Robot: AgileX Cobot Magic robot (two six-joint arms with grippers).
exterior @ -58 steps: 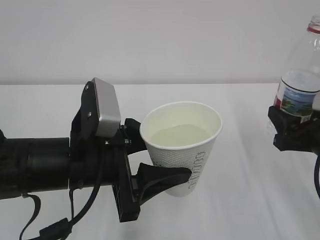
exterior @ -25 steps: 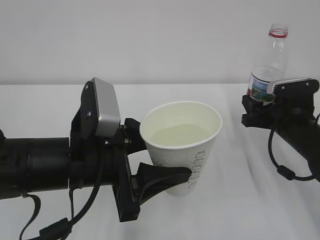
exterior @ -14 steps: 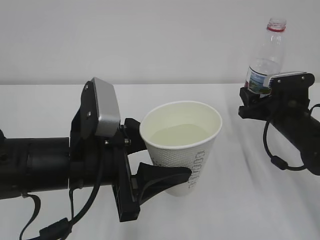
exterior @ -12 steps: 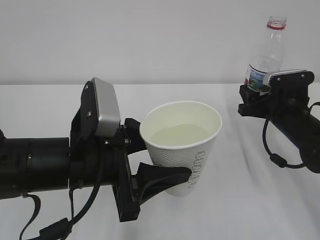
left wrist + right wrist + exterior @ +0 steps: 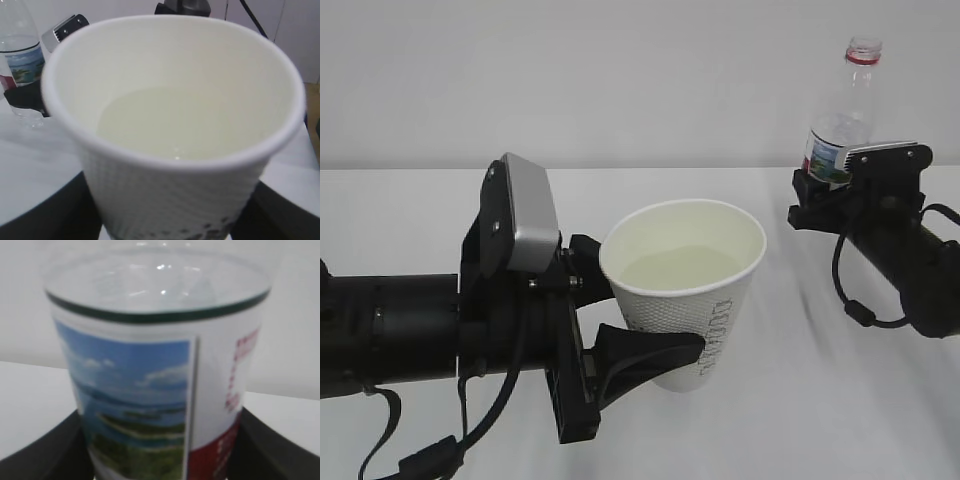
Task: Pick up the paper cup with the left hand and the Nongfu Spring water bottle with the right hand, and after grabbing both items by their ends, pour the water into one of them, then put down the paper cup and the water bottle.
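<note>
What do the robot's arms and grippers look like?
Both arms are black and round like thick tubes. The left gripper has chunky black claw fingers and a silver-grey rectangular box on top. The right gripper matches, with its own silver-grey box. Black cables loop beneath each.

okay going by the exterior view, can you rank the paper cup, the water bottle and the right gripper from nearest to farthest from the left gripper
1. The paper cup: held between the fingers of the left gripper, centre of the view.
2. and 3. The water bottle and the right gripper: both far off at the right, toward the back of the table. That gripper is clamped on the bottle's lower body, so the two are too close to call.
</note>
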